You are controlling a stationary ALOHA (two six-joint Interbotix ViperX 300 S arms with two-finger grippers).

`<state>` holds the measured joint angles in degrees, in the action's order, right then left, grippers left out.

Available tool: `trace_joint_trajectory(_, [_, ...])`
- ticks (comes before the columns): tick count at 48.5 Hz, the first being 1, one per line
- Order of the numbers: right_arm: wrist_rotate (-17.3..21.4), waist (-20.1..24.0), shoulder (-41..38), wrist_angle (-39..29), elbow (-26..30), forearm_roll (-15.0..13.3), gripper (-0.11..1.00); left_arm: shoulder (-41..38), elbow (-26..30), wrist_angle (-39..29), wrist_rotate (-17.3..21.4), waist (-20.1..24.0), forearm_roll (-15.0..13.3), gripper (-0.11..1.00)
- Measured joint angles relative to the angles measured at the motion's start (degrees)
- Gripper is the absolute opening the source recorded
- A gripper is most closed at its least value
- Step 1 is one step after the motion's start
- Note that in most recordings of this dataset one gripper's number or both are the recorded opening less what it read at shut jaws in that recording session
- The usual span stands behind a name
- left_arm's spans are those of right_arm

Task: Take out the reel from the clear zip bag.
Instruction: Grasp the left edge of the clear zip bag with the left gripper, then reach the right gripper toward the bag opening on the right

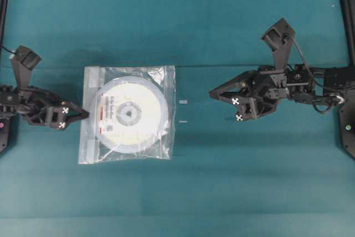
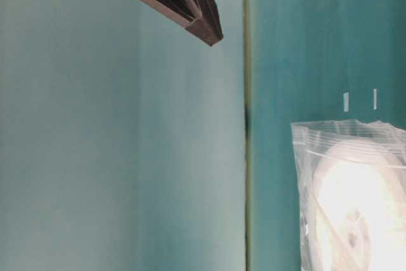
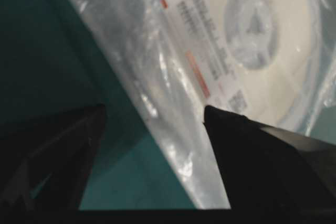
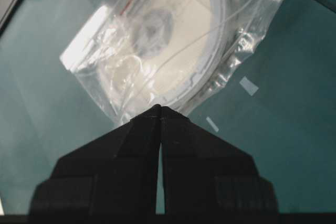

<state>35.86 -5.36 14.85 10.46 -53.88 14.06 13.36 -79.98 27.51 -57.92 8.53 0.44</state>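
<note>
The left tool (image 1: 83, 114) sits spread at the clear zip bag's (image 1: 161, 145) nine o'clock edge; the reel (image 1: 130, 113) lies inside, flat on the bench (image 1: 222, 192). The right tool (image 1: 212, 94), pressed together, waits at three o'clock.

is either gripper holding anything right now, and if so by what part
Nothing is held. The left gripper is open at the clear zip bag zip edge; the right gripper is shut on nothing, apart from it. The reel lies inside.
</note>
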Motion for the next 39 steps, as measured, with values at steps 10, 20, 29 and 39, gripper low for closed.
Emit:
trace_joint_trajectory(10, [0.0, 0.0, 0.0, 0.0, 0.1, -0.1, 0.00, -3.2, 0.9, 2.7, -0.3, 0.1, 0.0, 0.90])
trace_joint_trajectory(20, [-0.1, 0.0, 0.0, -0.1, 0.0, 0.0, 0.00, -4.0, 1.5, 3.1, -0.7, 0.1, 0.1, 0.89])
trace_joint_trajectory(29, [0.0, 0.0, 0.0, -0.4, 0.0, 0.0, 0.00, -4.3, 1.8, 3.0, -0.7, 0.1, 0.0, 0.83])
trace_joint_trajectory(39, [0.0, 0.0, 0.0, -2.5, 0.0, 0.0, 0.00, -4.7, 2.1, 3.0, -0.9, 0.4, 0.0, 0.69])
